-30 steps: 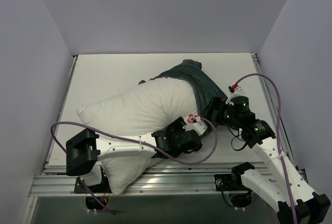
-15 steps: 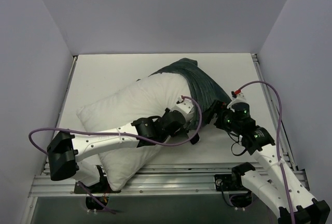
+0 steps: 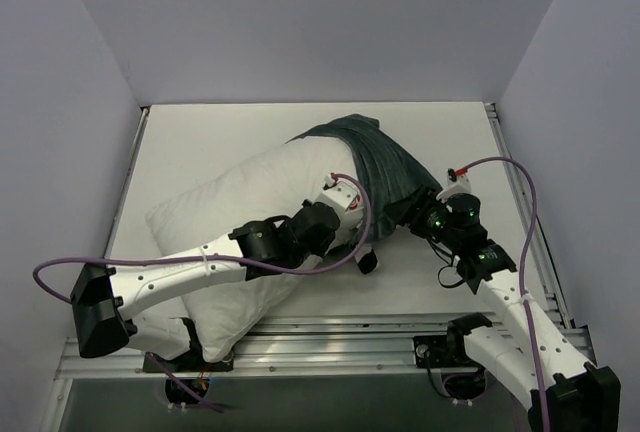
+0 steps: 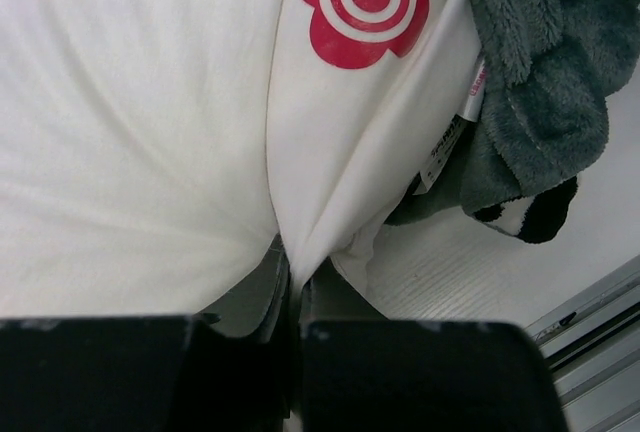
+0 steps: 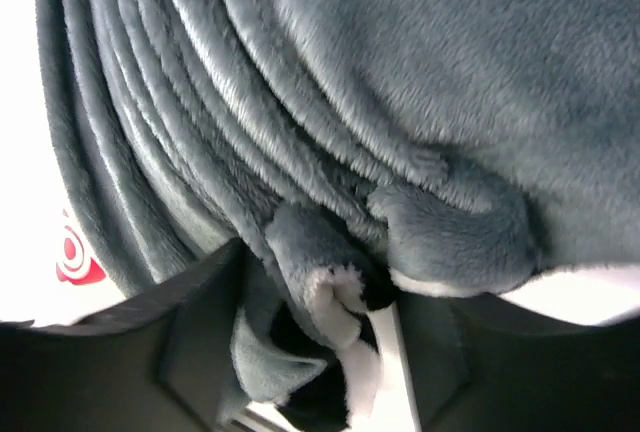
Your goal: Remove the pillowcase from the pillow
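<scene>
The white pillow (image 3: 230, 212) lies slanted across the table, its far right end still inside the grey-teal pillowcase (image 3: 385, 157). My left gripper (image 3: 360, 252) is shut on a fold of the pillow's white cloth (image 4: 310, 212) just below the red logo (image 4: 362, 2) and beside the tag (image 4: 450, 142); its jaws (image 4: 293, 287) press together on that fold. My right gripper (image 3: 415, 214) stands at the pillowcase's near right edge. In the right wrist view the bunched hem with its black-and-white lining (image 5: 340, 302) sits between the fingers of that gripper (image 5: 330, 312), with a gap still showing on the right side.
An aluminium rail (image 3: 330, 337) runs along the near table edge and another (image 3: 510, 182) along the right side. Grey walls close in on the left, the back and the right. Purple cables (image 3: 525, 212) loop off both arms.
My left arm swung up and inward over the pillow and its jaws shut on the white fold. My right gripper edged onto the pillowcase hem and its jaws narrowed.
</scene>
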Robot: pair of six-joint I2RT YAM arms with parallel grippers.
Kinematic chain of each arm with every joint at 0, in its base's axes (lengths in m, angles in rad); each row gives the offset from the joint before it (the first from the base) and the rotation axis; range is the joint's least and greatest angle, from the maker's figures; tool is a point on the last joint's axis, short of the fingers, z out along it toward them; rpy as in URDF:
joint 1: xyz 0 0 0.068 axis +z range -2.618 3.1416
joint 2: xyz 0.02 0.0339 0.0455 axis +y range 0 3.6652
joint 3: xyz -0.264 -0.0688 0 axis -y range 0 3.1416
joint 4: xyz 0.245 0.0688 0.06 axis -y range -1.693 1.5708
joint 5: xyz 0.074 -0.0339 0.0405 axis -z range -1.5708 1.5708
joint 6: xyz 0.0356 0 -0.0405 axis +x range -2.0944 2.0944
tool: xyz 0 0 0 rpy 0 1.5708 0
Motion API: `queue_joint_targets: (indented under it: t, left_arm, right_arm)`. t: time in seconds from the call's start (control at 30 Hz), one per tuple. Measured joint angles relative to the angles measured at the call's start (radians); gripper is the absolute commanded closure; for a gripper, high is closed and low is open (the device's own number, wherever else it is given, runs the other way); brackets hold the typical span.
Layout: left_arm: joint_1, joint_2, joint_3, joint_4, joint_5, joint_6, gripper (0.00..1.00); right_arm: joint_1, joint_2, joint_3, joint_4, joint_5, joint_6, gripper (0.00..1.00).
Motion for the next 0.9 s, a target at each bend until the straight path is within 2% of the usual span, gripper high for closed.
queue_joint_targets:
  t: [0.03,0.07,0.13,0.17,0.3,0.67,0.9]
  left_arm:
    - [0.003,-0.007,-0.003,0.000,0.002,-0.005,0.98]
    - [0.008,-0.015,-0.006,0.000,0.002,-0.011,0.98]
    - [0.018,-0.027,-0.011,-0.005,0.005,-0.021,0.98]
    - [0.026,-0.032,-0.011,-0.010,0.008,-0.025,0.98]
    - [0.083,-0.066,-0.011,-0.031,0.023,-0.049,0.98]
    - [0.442,-0.305,0.014,-0.077,0.134,-0.090,0.98]
    - [0.505,-0.409,-0.003,-0.136,0.144,-0.093,0.98]
  right_arm:
    - [-0.005,0.011,0.000,0.020,-0.009,0.004,0.62]
    - [-0.008,0.024,0.000,0.037,-0.017,0.008,0.81]
    - [-0.018,0.053,0.008,0.051,-0.031,0.013,0.96]
    - [-0.023,0.072,0.019,0.051,-0.037,0.016,1.00]
    - [-0.056,0.144,0.108,0.012,-0.060,0.017,1.00]
    - [-0.243,0.292,0.594,-0.206,-0.144,-0.017,1.00]
    - [-0.387,0.318,0.669,-0.297,-0.195,-0.028,1.00]
